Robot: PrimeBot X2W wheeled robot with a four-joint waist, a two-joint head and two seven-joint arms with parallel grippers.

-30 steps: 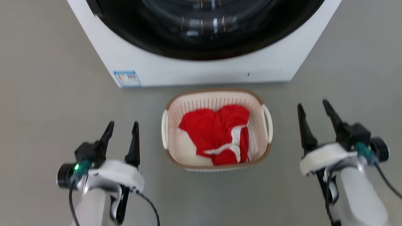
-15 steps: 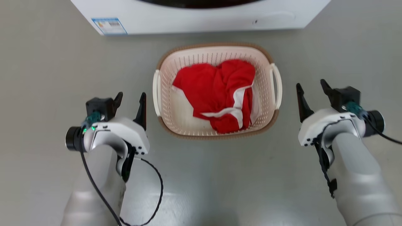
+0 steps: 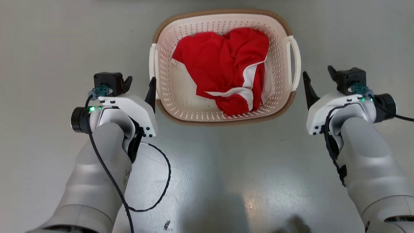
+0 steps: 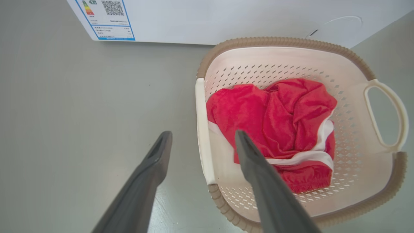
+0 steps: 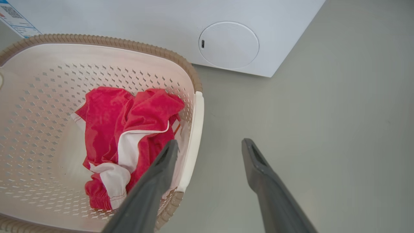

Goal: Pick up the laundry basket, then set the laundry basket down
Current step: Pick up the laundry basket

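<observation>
Small cream-white perforated plastic laundry basket with brown woven-look rim sits flat on the grey floor, just in front of the white washing machine. Crumpled red garment with white trim lies inside, bunched toward the basket's middle. Left hand is spread, nothing in it, low beside the basket's left wall; its inner finger tip is just beside the lower end of the white left loop handle. In the left wrist view that handle lines up in the gap between the two dark fingers, one over the floor, the other over the basket interior. Contact: can't tell. Right hand is also spread and empty, just beside the white right loop handle, with a strip of floor showing between them in the head view. The right wrist view has the same layout: handle in the gap, inner finger across the basket's inside, outer one over bare floor. Machine's front panel carries a blue-edged label and a round white cover.
</observation>
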